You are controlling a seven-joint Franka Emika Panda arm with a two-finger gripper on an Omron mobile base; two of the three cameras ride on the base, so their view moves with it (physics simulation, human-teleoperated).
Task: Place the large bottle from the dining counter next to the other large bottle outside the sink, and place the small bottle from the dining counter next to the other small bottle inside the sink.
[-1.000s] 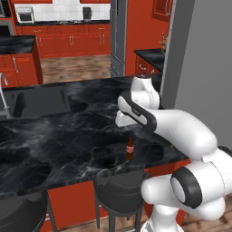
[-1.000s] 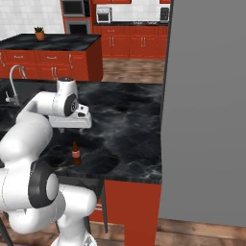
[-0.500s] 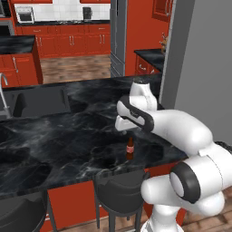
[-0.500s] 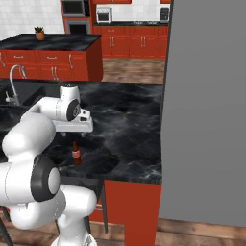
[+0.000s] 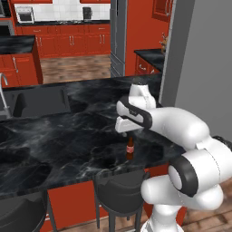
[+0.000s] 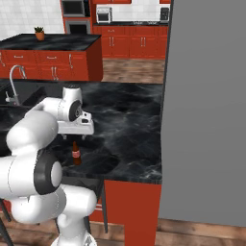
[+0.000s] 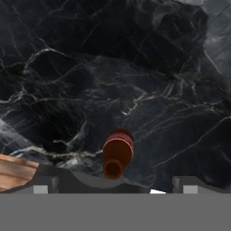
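Black marble dining counter (image 5: 54,140) has bare slab all around, and the small brown bottle (image 5: 130,148) stands upright near its stool-side edge. The gripper (image 5: 128,132) hangs right above the bottle's cap, jaws spread wide, gripping nothing.

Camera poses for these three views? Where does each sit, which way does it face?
Left base view: behind-left of the arm, facing forward-down over the dining counter; arm rises lower right, gripper above the small bottle.
Right base view: behind-right, same small bottle, arm lower left, tap beyond.
Hand view: looks straight down onto the bottle's top.
Shared: small bottle, dining counter.
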